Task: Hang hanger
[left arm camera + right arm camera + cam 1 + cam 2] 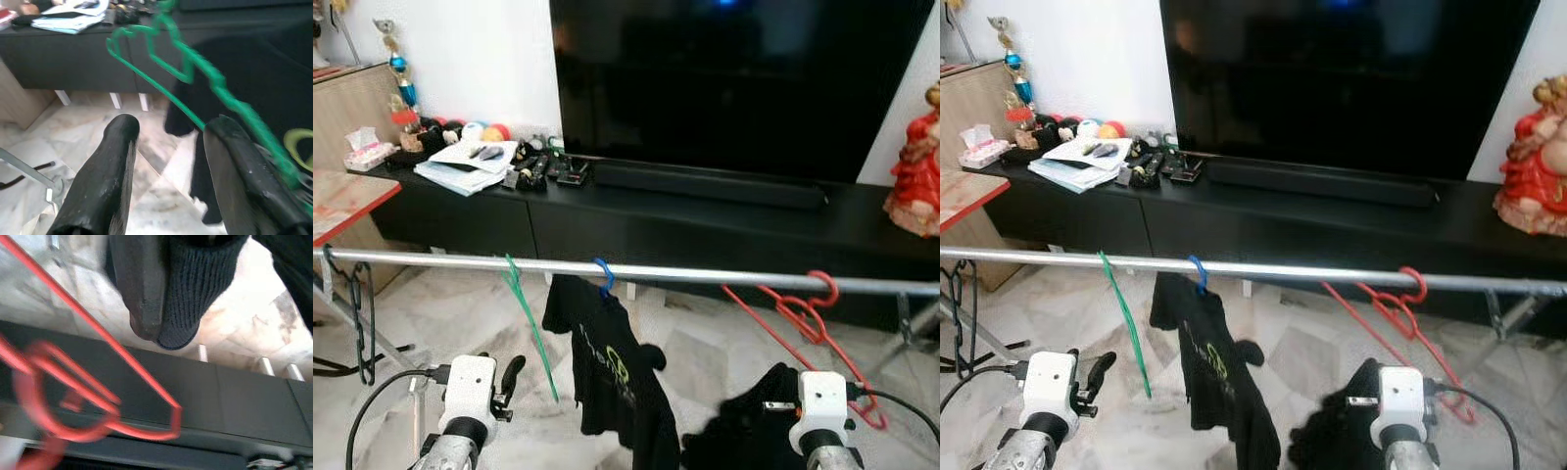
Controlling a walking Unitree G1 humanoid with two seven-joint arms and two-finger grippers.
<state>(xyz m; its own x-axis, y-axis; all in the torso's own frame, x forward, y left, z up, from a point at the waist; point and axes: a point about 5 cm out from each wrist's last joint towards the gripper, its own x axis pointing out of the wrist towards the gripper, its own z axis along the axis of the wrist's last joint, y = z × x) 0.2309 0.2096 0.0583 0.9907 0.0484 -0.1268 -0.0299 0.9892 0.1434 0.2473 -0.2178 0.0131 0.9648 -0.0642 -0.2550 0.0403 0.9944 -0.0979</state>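
With its hook over the rail [705,273] at three o'clock, the red hanger [808,313] was left hanging, while a dark garment [195,289] was pinched in the closed right gripper [161,328] and the left gripper [168,161] was held open, empty, beside the green hanger [195,63].

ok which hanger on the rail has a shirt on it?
The blue hanger, carrying the black shirt. The green hanger and red hanger hang bare.

Along the rail [705,274], a green hanger [530,328], a black shirt [607,367] and a red hanger [803,313] are taking up the middle. Bare rail is lying open left of the green hanger and between shirt and red hanger. A TV cabinet [685,230] is standing behind the rail.
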